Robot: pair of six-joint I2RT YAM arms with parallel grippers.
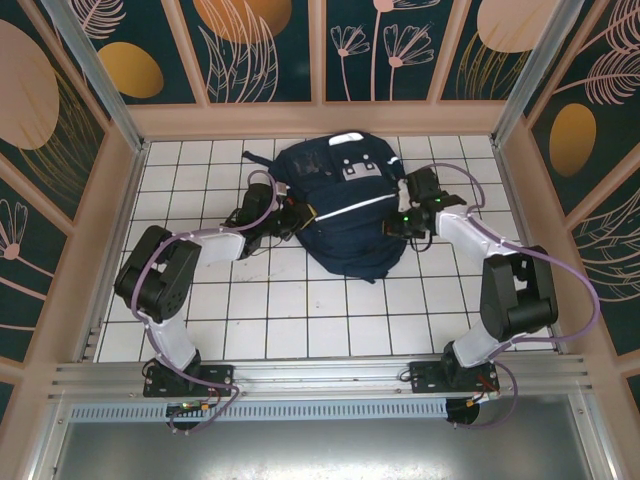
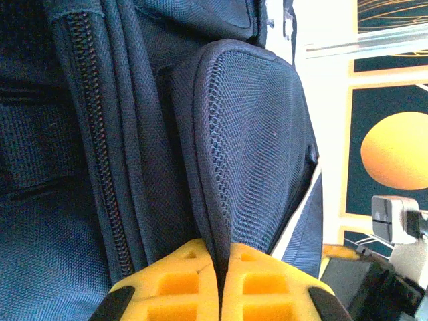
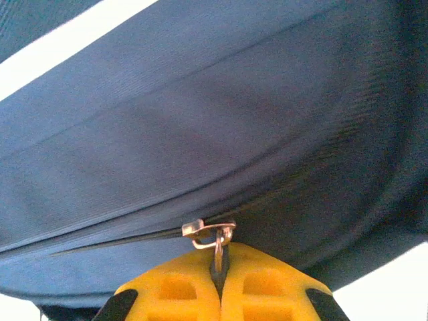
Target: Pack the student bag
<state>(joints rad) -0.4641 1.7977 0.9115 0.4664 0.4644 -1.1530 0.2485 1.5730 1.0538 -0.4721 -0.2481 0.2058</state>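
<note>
The student bag (image 1: 340,205), a large dark navy backpack with white stripes and a grey patch, lies in the middle of the tiled table. My left gripper (image 1: 292,218) is at its left side, shut on the edge of the bag's mesh side pocket (image 2: 257,140); the yellow fingertips (image 2: 184,281) pinch the pocket's bound rim. My right gripper (image 1: 408,220) is at the bag's right side, shut on the metal zipper pull (image 3: 215,235), whose tab runs down between the yellow fingers (image 3: 267,284). The zipper line (image 3: 100,241) runs left from the slider, closed there.
White tiled table (image 1: 300,320) with wooden walls around it; a dark strap (image 1: 255,160) trails off the bag's upper left. Free tiles lie in front of the bag toward the arm bases (image 1: 190,378).
</note>
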